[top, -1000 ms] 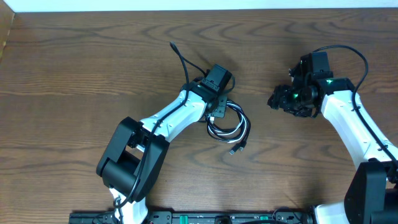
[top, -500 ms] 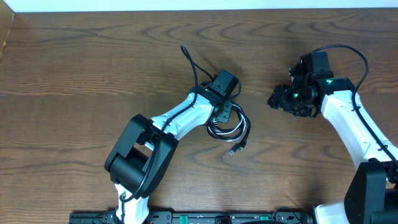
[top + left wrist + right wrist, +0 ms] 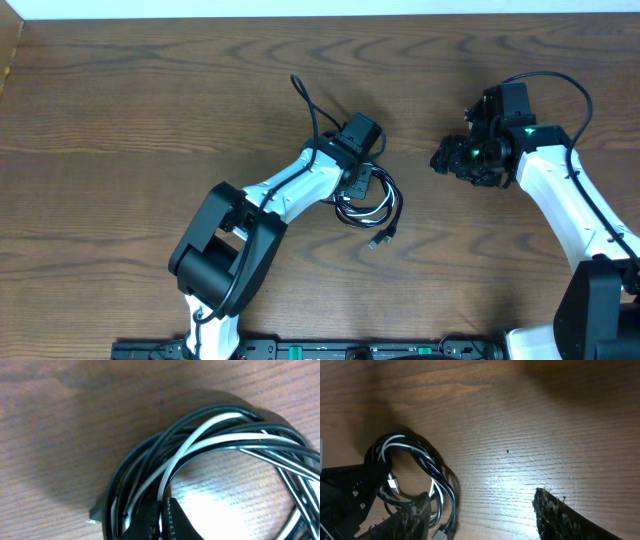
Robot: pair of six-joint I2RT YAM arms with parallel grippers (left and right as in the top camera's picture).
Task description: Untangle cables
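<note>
Left gripper (image 3: 161, 510) pinching cables (image 3: 225, 445); right gripper (image 3: 480, 507) wide

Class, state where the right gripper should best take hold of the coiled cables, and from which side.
Probably the loose plug tail trailing from the near-right of the cables, approached from above on the right: it lies clear of the stacked loops, opposite the left gripper at the coil's left, and on the side of the open right gripper.
</note>
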